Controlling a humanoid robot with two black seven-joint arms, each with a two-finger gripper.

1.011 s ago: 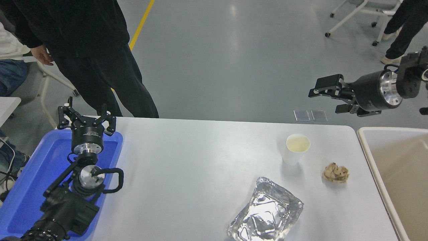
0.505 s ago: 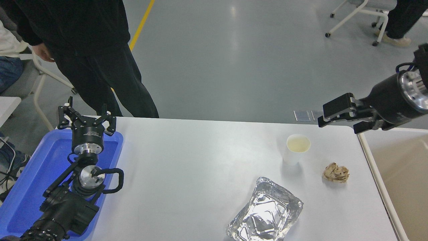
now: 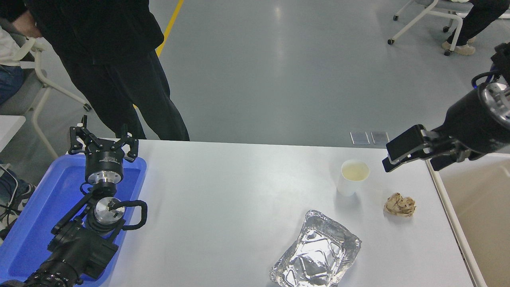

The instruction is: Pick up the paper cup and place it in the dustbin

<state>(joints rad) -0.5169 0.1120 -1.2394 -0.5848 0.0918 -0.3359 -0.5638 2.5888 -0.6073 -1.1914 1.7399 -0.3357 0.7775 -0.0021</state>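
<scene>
The paper cup (image 3: 352, 177), white with a pale yellowish inside, stands upright on the white table (image 3: 239, 199) at the right. My right gripper (image 3: 402, 157) comes in from the right edge, open and empty, hovering just right of the cup and above the table's far right corner. The dustbin (image 3: 478, 215), a large cream-beige bin, stands off the table's right edge, partly cut off by the frame. My left gripper (image 3: 102, 141) is parked open at the lower left over the blue tray (image 3: 44, 207).
A crumpled brownish paper ball (image 3: 399, 205) lies right of the cup. A crinkled silver foil tray (image 3: 316, 253) lies in front of it. A person in black (image 3: 115, 59) stands at the far left side. Chairs and another person's legs stand on the floor beyond.
My right gripper has risen a little and come toward the table, from high above the floor beyond the far edge to just right of the cup. The person at the far left shifted slightly.
</scene>
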